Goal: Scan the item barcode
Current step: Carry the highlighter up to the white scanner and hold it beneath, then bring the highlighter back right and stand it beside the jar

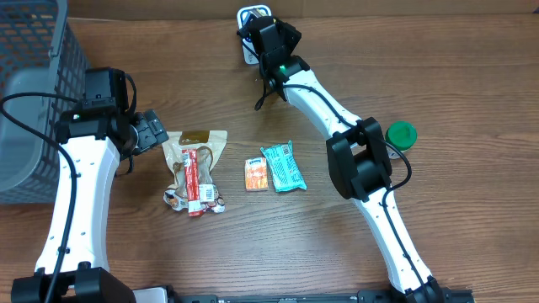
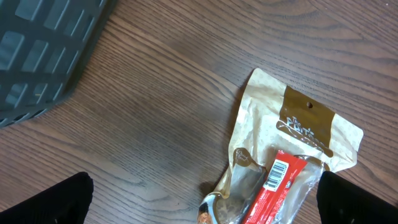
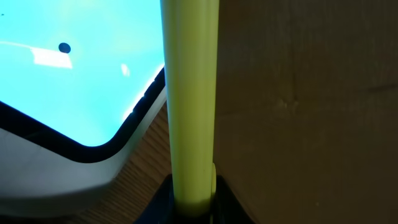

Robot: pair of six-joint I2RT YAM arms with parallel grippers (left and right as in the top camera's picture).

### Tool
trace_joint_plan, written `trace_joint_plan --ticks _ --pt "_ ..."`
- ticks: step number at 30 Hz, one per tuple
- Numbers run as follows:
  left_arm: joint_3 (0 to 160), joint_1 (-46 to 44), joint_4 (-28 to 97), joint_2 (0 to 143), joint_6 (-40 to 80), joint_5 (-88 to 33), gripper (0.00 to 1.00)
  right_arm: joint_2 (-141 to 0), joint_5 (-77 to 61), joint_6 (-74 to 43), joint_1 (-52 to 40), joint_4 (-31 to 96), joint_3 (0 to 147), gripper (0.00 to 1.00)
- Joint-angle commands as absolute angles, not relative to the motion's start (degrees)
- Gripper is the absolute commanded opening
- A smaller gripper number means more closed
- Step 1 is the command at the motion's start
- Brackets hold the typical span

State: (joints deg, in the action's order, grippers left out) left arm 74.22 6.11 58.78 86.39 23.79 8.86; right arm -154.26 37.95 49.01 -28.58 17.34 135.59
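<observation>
Yellow-green rod (image 3: 189,93) clamped in right gripper (image 3: 191,200), top cropped; left gripper (image 2: 203,199) wide open.

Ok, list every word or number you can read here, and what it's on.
Nothing reads cleanly.
Tan pouch, gold label: script, blurred.
Red packet barcode: digits too small.
Orange packet, teal packet: print too small.
Cyan screen: no text.
</observation>
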Motion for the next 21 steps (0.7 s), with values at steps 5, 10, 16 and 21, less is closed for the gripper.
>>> trace_joint_plan --ticks 5,10,16,21 --pt "74.1 5.9 58.9 86.7 23.6 9.4 1.00 -151.7 38.9 47.7 -29.8 17.0 136.1 0.04" --pt "74.1 5.9 58.9 86.7 23.6 9.4 1.00 -144.8 38.9 41.0 -29.9 19.9 136.1 0.04" --pt "74.1 5.9 58.9 86.7 23.6 9.4 1.00 -132.8 38.9 31.4 -29.9 33.3 136.1 0.04" --pt "74.1 5.9 58.9 86.7 23.6 9.4 1.00 -123.7 34.7 14.3 -27.9 53.7 136.1 0.04"
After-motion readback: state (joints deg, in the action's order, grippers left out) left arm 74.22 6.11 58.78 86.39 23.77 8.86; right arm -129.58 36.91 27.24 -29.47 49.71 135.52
